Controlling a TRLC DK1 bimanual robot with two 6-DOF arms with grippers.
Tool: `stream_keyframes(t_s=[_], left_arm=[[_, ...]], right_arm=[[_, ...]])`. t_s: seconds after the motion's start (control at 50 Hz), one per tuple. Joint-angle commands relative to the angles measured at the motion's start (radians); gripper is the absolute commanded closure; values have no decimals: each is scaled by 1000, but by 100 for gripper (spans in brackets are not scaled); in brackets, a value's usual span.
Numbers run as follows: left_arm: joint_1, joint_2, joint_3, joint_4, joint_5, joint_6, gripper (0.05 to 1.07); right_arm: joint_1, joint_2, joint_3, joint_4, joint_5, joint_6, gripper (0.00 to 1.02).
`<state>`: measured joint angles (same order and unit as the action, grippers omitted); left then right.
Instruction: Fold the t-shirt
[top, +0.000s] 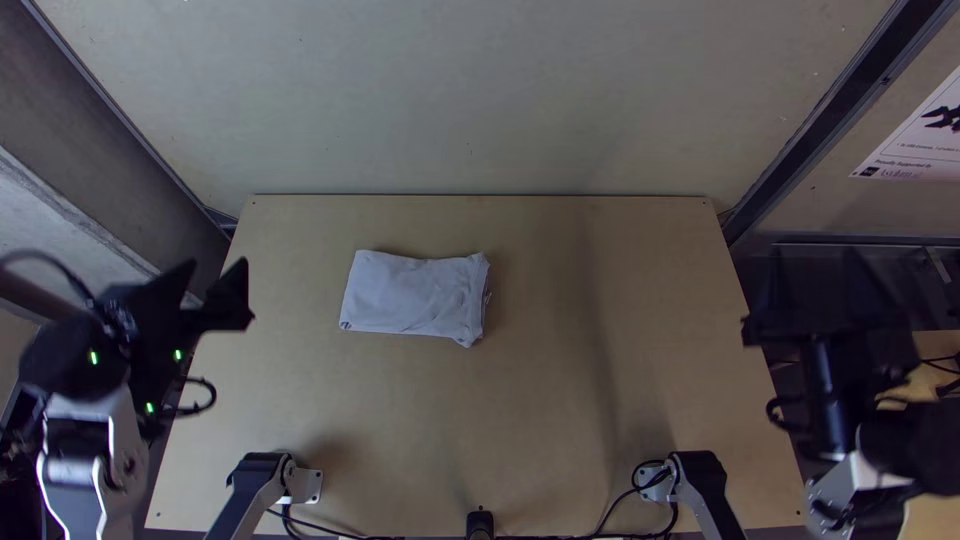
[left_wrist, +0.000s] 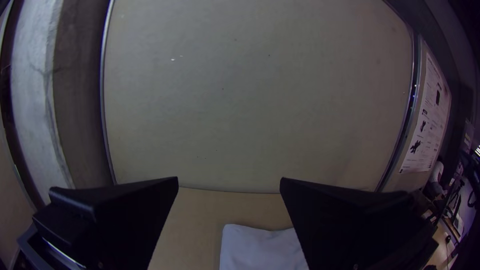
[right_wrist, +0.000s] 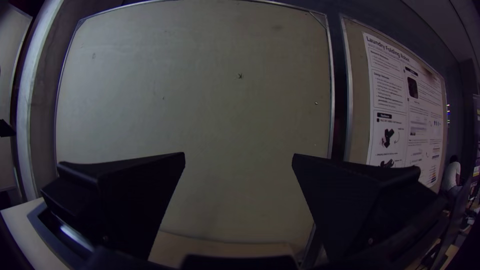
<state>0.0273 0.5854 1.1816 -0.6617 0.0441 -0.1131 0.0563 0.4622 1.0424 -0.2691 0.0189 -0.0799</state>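
Pale board (top: 470, 100) behind, light wooden bench (top: 620, 380) in front, poster (right_wrist: 405, 110) off to the side. On the bench, left of centre and toward the far edge in the top view: white t-shirt (top: 415, 293), lying flat as a compact, roughly rectangular bundle. Clearly past the spread-out stage; folded over more than once, judging by the small shape and the stacked layers at the right-hand edge. Exact number of folds: cannot tell. Long sides fairly straight, left end neat, right end rougher, with uneven layers and a corner poking out toward the near side. Light creasing across the top, nothing bunched. Main folding probably finished, so task at or very near completion. Left to do, at most: tuck in the loose corner, square up the right end, maybe smooth the top. Could count as done without any of this. If touched up, best done lightly; risk of dragging the upper layer open at the ragged end. Outward from the cloth: left pincer (left_wrist: 229, 178) by the bench's left edge, well apart from the bundle, spread open, gripping nothing. Right pincer (right_wrist: 239, 154) out past the right edge, farther from the cloth, also wide open and unloaded.
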Motion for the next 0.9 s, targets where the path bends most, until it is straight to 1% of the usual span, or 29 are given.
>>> stream_keyframes(t_s=[0.0,0.1,0.2,0.28,0.32,0.34,0.36,0.4,0.44,0.5,0.58,0.68,0.76,0.82,0.88], left_arm=[[-3,-164,-157,71,0,-16,10],[19,-320,-312,132,-9,26,10],[37,-483,-453,146,-7,90,10],[62,-584,-539,149,-7,110,10],[80,-590,-568,137,-9,119,10],[88,-590,-573,128,-9,116,10],[99,-590,-580,137,-10,112,10],[115,-590,-609,168,-10,116,10],[132,-592,-655,206,-13,139,10],[160,-592,-718,260,-13,141,10],[172,-592,-813,353,-12,141,10],[168,-592,-893,390,-12,132,10],[161,-592,-941,395,-9,116,9],[152,-592,-973,409,-9,119,10],[134,-590,-1005,430,-9,130,10]], right_arm=[[-7,-137,-122,19,7,9,4],[-9,-254,-226,18,7,14,4],[-9,-372,-312,14,7,35,4],[-9,-461,-370,8,7,45,4],[-7,-471,-392,4,7,46,4],[-10,-470,-389,-22,7,52,4],[-15,-468,-387,-41,7,69,4],[-24,-468,-403,-41,9,89,4],[-24,-470,-432,-36,9,89,4],[-30,-470,-478,-27,9,95,4],[-33,-470,-570,28,7,103,4],[-35,-470,-676,94,7,108,4],[-35,-470,-762,136,7,150,4],[-27,-470,-811,146,7,150,4],[-24,-470,-861,195,7,150,4]])
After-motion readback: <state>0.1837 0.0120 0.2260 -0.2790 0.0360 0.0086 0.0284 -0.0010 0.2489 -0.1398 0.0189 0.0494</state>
